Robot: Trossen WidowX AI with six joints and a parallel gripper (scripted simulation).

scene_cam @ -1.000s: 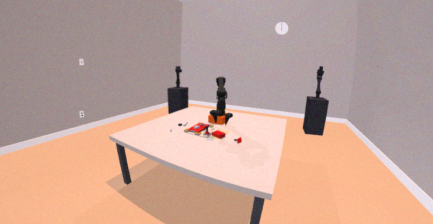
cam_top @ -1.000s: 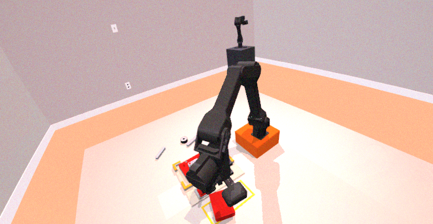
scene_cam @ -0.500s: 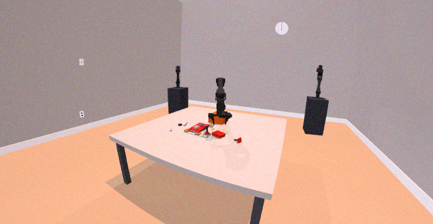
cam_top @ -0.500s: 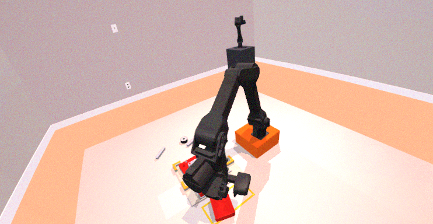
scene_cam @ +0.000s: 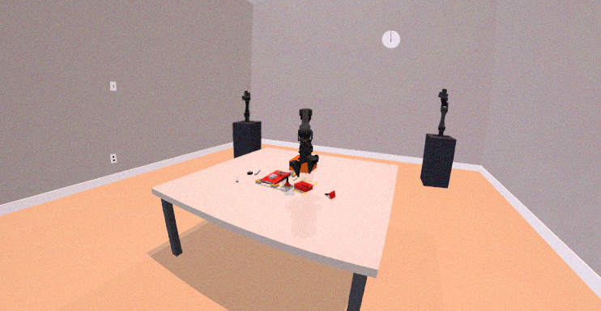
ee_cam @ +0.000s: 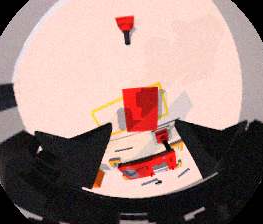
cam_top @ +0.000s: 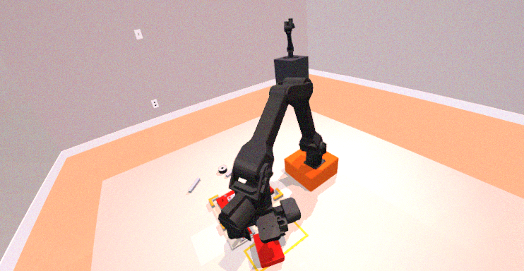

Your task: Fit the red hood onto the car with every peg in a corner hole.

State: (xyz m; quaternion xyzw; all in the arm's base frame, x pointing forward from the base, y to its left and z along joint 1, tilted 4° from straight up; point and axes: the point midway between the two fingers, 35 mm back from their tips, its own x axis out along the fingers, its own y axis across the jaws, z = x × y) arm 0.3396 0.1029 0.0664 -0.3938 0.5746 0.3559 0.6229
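The red hood [cam_top: 271,254] [scene_cam: 303,185] [ee_cam: 142,108] lies flat on the table inside a yellow outlined rectangle [cam_top: 299,238] [ee_cam: 102,111]. The red car chassis [cam_top: 225,199] [scene_cam: 273,176] [ee_cam: 148,161] sits in its jig with yellow corner brackets [cam_top: 278,194], right beside the hood; my arm hides most of it in the top view. My gripper [cam_top: 251,234] [ee_cam: 144,137] is open wide and empty. It hangs low over the gap between the chassis and the hood, touching neither. The pegs and the engine are too small to make out.
The arm's orange base block [cam_top: 311,171] [scene_cam: 300,164] stands behind the jig. A small dark wheel [cam_top: 222,169] and a grey rod [cam_top: 193,184] lie left of the chassis. A small red piece with a black stub [scene_cam: 331,194] [ee_cam: 125,26] lies beyond the hood.
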